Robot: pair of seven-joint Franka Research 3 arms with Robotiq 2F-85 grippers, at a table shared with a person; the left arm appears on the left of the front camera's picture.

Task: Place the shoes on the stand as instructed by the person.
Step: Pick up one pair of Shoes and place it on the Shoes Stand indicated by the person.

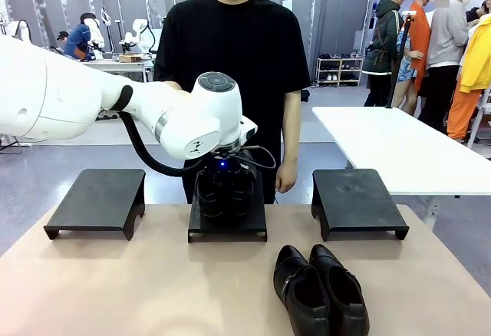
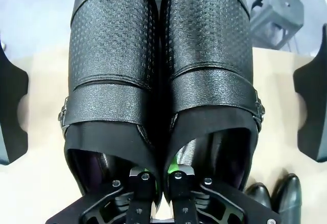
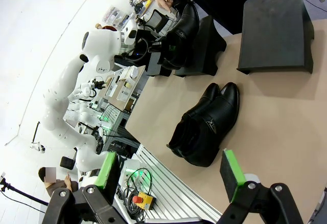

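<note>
While the left gripper [image 2: 160, 175] has its fingers [image 2: 176, 177] clamped tight on the two touching inner walls of one pair of shoes [image 2: 112, 60], that held pair hangs at the middle stand [image 1: 228, 230], directly in front of the person [image 1: 238, 52]. Whether the soles already bear on the stand's top I cannot tell. The step in hand looks like the set-down of this first pair. The next move likely calls for lowering until both soles sit flat, then letting the fingers part and lifting straight up so neither shoe gets dragged off the edge. The second pair [image 1: 318, 290] lies on the table [image 1: 115, 290] near the robot's side, right of the middle, toes pointing toward the person, and waits its turn. The right gripper [image 3: 169, 172] hangs with its green-padded fingers spread wide and holding nothing. A left stand [image 1: 96, 198] and a right stand [image 1: 357, 198] flank the middle one, both bare. The table is a plain tan sheet. Beyond it the room is a grey-floored hall with a white table [image 1: 383, 133], a low rack [image 1: 337, 67] and people standing farther off.
</note>
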